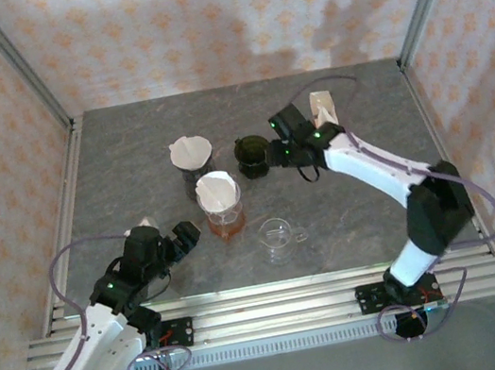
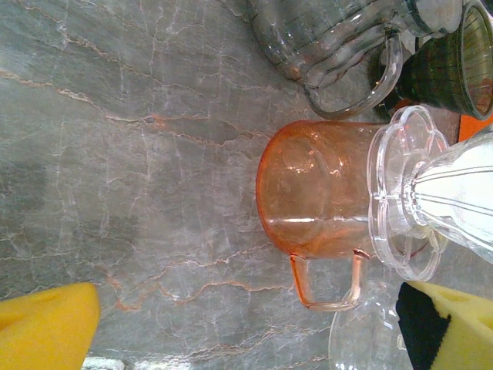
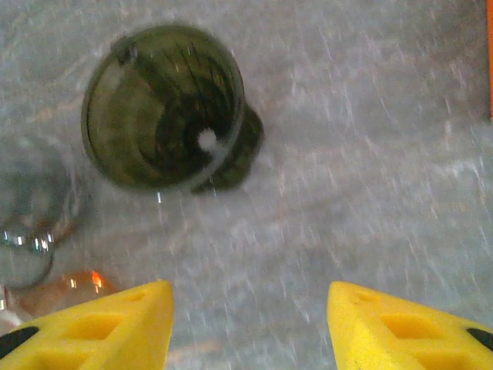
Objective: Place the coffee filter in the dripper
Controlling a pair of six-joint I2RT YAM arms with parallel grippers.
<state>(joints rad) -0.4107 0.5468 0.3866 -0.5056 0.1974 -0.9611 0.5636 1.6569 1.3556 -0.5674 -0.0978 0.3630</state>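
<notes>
Grey veined worktop (image 1: 120,169) lies bare along its left side, while things crowd the middle: the dark green dripper (image 1: 251,156) sits empty just beside the right pincer (image 3: 248,308), whose yellow fingers (image 3: 115,327) stand spread with nothing between. One white coffee filter (image 1: 217,188) sits in a clear dripper (image 2: 407,193) atop an orange cup (image 2: 316,189), a second filter (image 1: 190,150) just behind it. The left pincer (image 1: 189,234) hangs spread wide just left of that cup, open stone beneath.
</notes>
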